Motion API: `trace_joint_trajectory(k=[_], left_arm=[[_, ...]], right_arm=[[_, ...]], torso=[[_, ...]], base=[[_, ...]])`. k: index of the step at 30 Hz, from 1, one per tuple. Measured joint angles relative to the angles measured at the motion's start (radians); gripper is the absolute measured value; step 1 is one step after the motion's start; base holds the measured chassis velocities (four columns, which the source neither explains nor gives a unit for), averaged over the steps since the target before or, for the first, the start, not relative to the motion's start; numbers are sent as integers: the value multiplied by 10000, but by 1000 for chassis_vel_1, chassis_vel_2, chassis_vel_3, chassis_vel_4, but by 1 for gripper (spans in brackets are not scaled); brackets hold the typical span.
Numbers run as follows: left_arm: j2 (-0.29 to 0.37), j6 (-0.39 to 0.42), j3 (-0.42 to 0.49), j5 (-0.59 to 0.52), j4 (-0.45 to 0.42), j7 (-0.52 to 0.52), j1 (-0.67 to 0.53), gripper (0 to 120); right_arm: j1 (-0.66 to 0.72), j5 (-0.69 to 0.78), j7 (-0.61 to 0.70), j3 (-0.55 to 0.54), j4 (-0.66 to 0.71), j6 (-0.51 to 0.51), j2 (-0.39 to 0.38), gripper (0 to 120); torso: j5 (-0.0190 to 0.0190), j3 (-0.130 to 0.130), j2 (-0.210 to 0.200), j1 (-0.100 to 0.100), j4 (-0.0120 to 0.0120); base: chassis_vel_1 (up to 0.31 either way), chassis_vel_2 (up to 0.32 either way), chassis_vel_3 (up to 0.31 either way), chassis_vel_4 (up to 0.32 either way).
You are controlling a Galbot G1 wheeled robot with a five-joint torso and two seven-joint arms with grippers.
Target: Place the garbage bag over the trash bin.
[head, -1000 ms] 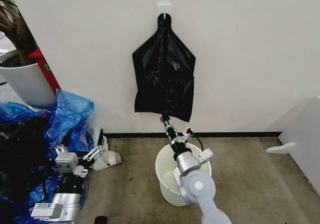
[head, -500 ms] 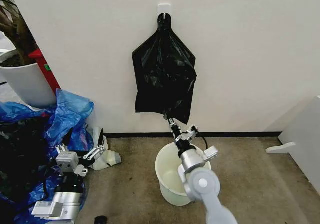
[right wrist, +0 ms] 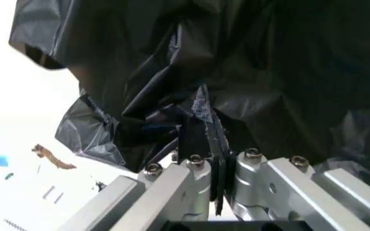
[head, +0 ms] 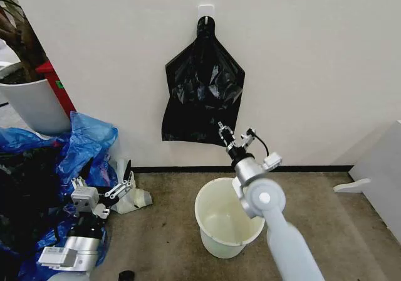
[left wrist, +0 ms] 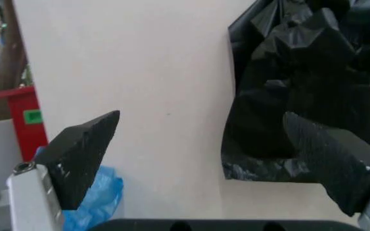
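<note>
At the wall: right gripper point(head: 220, 132) pinches the garbage bag point(head: 202, 96).
You see its jaws now higher above the trash bin point(head: 228, 226); left gripper point(head: 104, 189) spread, parked low.

Clearance around trash bin and hanging garbage bag

Trash bin point(head: 229, 221) mouth open from above, bare carpet point(head: 313, 212) free to its right up to the white furniture edge point(head: 383, 174); right gripper point(head: 233, 135) and its arm cross the bin's right side, jaws pinched together on the garbage bag point(head: 202, 96) lower edge, wall directly behind; left side crowded by blue bags point(head: 84, 143) and planter point(head: 31, 102), left gripper point(head: 100, 190) low there, jaws apart
</note>
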Motion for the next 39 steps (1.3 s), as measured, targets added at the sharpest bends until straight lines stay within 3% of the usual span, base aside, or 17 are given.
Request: trace_joint_trajectory(k=[2,5,14,24,27,29,31,34,36,39], left_arm=[[627,213,-12,-365,13,-137,-182,100],[2114,649,23,-1149,80,-316,-701,100],[3855,1388,279,-2561,104,-589,-1892,100],[5441,2700,623,-4813,27,-1404,-3930,100],[6027,3201,1844,-5476,330,-1866,-5441,100],[6119,3282,2187,-5566,457,-1965,-5931,100],[6273,3507,3169,-5727,890,-2122,-7431,100],[6209,3859,4403,-5830,1334,-2327,-9091,100],[6150,3952,4747,-5859,1420,-2427,-9453,100],[5822,4452,6242,-6163,1763,-2864,-10982,100]], right_arm=[[42,-24,159,-123,214,-79,-8,0],[-13,-223,456,-391,696,-126,91,0],[-509,-505,968,-635,1576,-280,-35,0],[-893,-2152,494,-1126,954,-398,-205,0],[-758,-2395,384,-1122,798,-293,-196,0],[-734,-2383,392,-1112,799,-289,-196,0],[-650,-2334,436,-1080,816,-279,-210,0],[-608,-2282,484,-1062,836,-275,-271,0],[-603,-2264,497,-1052,838,-274,-290,0],[-573,-2191,509,-982,849,-267,-370,0]], torso=[[0,0,0,0,1],[1,-1,0,0,0],[1,-1,1,-1,-4],[3,-1,1,-2,3],[-2,0,0,-1,3],[-4,0,0,-1,-1],[9,0,1,-1,-6],[4,0,1,-1,0],[12,-1,1,-1,2],[2,0,0,-1,0]], base=[[0,0,0,0],[0,0,0,0],[0,0,0,0],[0,0,0,0],[0,0,0,0],[0,0,0,0],[0,0,0,0],[0,0,0,0],[0,0,0,0],[0,0,0,0]])
